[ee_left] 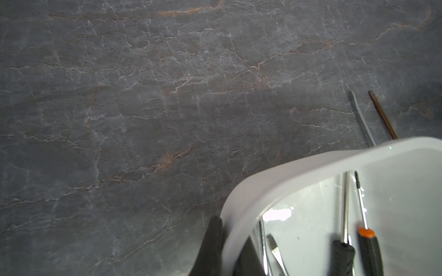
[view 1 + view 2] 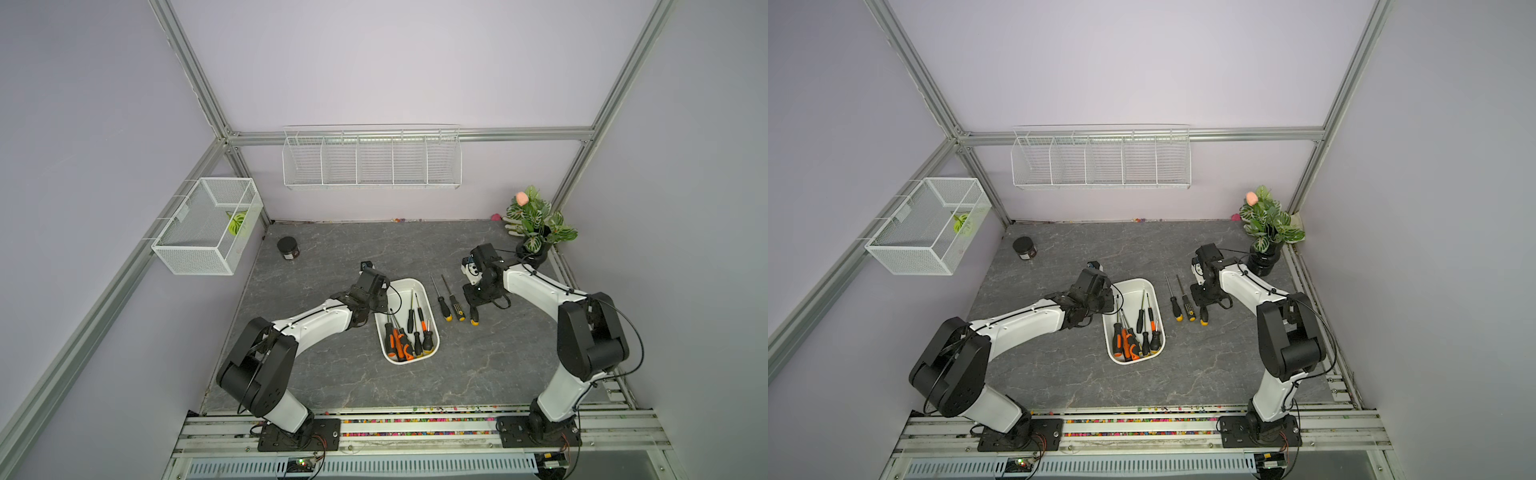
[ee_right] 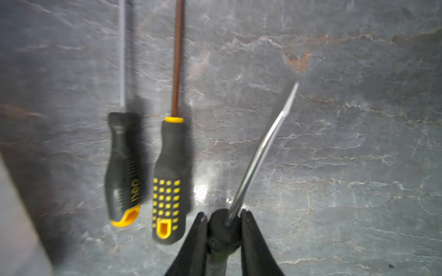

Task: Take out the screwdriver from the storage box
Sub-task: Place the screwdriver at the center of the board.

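The grey veined desk (image 2: 332, 374) carries the white storage box (image 2: 401, 297) near its middle, with several screwdrivers (image 2: 409, 332) lying inside. The left pincer (image 1: 229, 239) is clamped on the box's left wall, one finger outside and one inside. Right of the box, the right pincer (image 3: 223, 215) grips a screwdriver (image 3: 260, 153) by its black handle, just beside two black-and-yellow screwdrivers (image 2: 457, 309) lying on the desk.

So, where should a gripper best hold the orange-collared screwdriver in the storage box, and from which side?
Probably the bare shaft just past the collar, from straight above, jaws across it: the orange-collared screwdriver lies flat in the storage box, and its handle end is crowded.
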`<control>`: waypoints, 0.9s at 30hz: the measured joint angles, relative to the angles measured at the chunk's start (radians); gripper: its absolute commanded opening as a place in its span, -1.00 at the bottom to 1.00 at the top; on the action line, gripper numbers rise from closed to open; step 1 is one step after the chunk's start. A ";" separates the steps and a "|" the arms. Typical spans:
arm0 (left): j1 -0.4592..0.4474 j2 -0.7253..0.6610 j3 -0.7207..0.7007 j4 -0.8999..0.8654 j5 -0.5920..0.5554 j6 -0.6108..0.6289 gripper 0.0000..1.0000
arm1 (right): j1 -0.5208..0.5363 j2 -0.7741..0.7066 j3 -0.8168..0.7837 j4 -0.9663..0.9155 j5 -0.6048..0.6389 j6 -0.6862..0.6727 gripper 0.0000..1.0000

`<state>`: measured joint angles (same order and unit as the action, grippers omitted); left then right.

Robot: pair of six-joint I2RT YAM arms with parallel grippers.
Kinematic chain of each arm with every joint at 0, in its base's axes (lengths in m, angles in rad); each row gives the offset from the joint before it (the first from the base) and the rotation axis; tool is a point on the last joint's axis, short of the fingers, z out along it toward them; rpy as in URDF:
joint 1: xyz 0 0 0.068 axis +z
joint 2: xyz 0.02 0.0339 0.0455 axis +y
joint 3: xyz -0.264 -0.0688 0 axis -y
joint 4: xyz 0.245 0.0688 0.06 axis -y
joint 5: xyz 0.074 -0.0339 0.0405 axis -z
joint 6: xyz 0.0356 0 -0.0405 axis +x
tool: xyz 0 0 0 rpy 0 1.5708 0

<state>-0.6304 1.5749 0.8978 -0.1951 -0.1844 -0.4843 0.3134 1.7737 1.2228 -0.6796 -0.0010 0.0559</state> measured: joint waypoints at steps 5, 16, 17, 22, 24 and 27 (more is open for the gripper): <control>0.000 0.000 0.000 0.002 0.001 0.000 -1.00 | 0.000 0.035 0.014 0.014 0.027 -0.006 -1.00; 0.000 0.000 0.000 0.003 0.002 0.000 -1.00 | 0.000 0.101 0.063 0.038 0.010 -0.028 -1.00; 0.000 0.000 0.000 0.003 0.002 0.000 -1.00 | 0.000 0.108 0.067 0.039 0.005 -0.028 -1.00; 0.000 0.000 0.000 0.003 0.002 0.000 -1.00 | 0.000 0.127 0.069 0.045 -0.017 -0.035 -1.00; 0.000 0.000 0.000 0.003 0.002 0.000 -1.00 | 0.000 0.127 0.069 0.045 -0.024 -0.035 -1.00; 0.000 0.000 0.000 0.003 0.002 0.000 -1.00 | 0.000 0.134 0.074 0.045 -0.031 -0.036 -0.88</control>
<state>-0.6304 1.5749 0.8978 -0.1925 -0.1822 -0.4843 0.3134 1.9072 1.2968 -0.6350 -0.0322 0.0200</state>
